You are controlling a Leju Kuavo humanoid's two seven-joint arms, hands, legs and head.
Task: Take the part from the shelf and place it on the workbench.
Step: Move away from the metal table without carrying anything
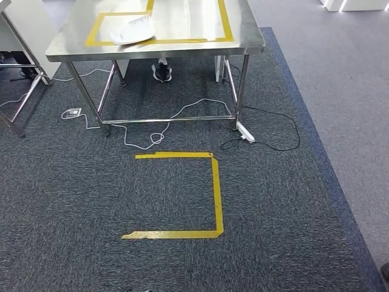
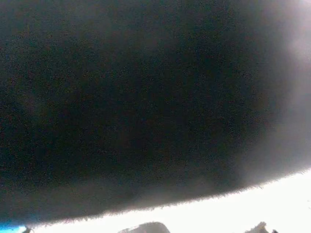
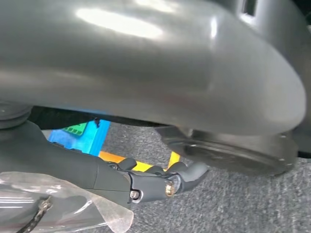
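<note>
Clear crinkled film (image 3: pixel 66 208) with a dark cord inside is lying against the right hand (image 3: pixel 146 182). Its dark fingers (image 3: pixel 190 171) are reaching out long, and I am unable to tell whether they are gripping the film. I am getting mostly dark blur from the left wrist view, so I cannot tell the left hand's state. Yellow tape (image 1: pixel 217 194) is marking an angular outline on grey carpet at 6 o'clock. At 11 o'clock, the pale, rounded part (image 1: pixel 133 30) is sitting on the brushed-steel workbench (image 1: pixel 192 30), cut off at 12 o'clock.
</note>
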